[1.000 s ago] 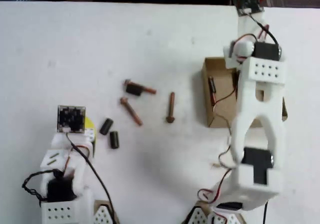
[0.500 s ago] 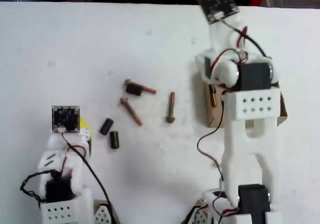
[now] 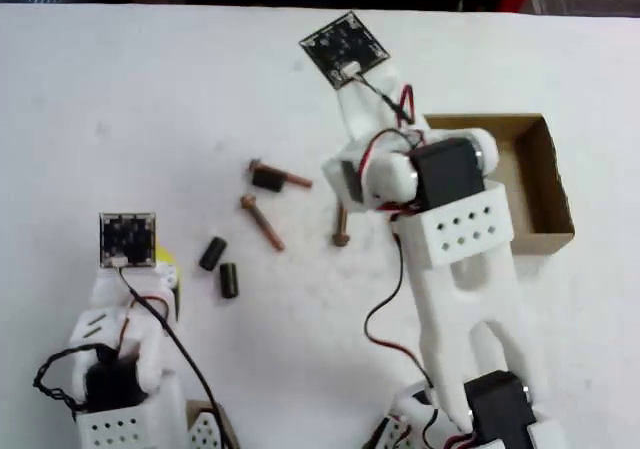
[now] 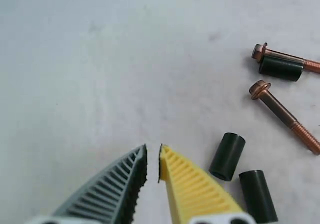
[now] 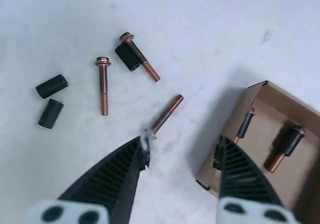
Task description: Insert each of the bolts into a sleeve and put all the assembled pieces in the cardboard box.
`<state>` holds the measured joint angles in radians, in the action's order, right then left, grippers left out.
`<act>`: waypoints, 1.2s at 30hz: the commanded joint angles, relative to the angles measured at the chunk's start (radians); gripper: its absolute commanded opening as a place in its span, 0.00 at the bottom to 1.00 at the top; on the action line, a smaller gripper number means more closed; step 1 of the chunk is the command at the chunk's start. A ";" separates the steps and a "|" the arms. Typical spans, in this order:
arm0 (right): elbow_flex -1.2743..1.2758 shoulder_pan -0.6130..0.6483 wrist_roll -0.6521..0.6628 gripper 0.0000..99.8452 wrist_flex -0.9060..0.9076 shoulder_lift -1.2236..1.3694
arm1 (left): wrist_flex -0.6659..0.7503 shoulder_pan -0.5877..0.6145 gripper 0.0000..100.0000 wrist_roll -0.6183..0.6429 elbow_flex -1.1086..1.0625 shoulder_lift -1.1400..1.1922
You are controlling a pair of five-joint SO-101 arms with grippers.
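**A:** How does the right gripper (image 5: pixel 182 151) stand?

**B:** Its fingers are spread wide and hold nothing. It hangs above the bench (image 3: pixel 120 89), between a bare bolt (image 5: pixel 166 113) and the cardboard box (image 5: pixel 286 93). Two assembled pieces (image 5: pixel 285 146) lie inside the box.

**A:** And the left gripper (image 4: pixel 152 159)?

**B:** Its fingers are all but pressed together and empty, near two loose sleeves (image 4: pixel 227 155). Beyond those lie a second bolt (image 4: pixel 282 115) and a third with a loose sleeve beside it.
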<state>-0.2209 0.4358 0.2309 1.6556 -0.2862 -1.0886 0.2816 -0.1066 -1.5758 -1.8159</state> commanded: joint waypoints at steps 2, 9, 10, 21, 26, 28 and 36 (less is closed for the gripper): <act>-0.032 0.087 -0.181 0.19 0.056 -0.036 | -0.003 0.077 0.08 -0.003 0.054 -0.008; 0.117 0.248 -0.288 0.19 0.048 -0.039 | -0.006 0.147 0.08 -0.003 0.054 -0.008; 0.132 0.265 -0.284 0.19 0.038 -0.044 | -0.009 0.153 0.08 -0.003 0.054 -0.008; 0.402 0.306 -0.285 0.19 -0.209 0.012 | -0.025 0.220 0.08 -0.006 0.048 -0.008; 0.471 0.306 -0.292 0.19 -0.351 0.076 | -0.025 0.240 0.08 -0.009 0.046 -0.008; 0.470 0.306 -0.334 0.19 -0.364 0.113 | -0.023 0.268 0.08 -0.009 0.046 -0.008; 0.465 0.323 -0.562 0.19 -0.444 0.214 | -0.021 0.291 0.08 -0.011 0.046 -0.008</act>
<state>0.2562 0.7503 -0.2677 1.2505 -0.0713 -1.1162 0.5623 -0.1066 -1.5758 -1.8159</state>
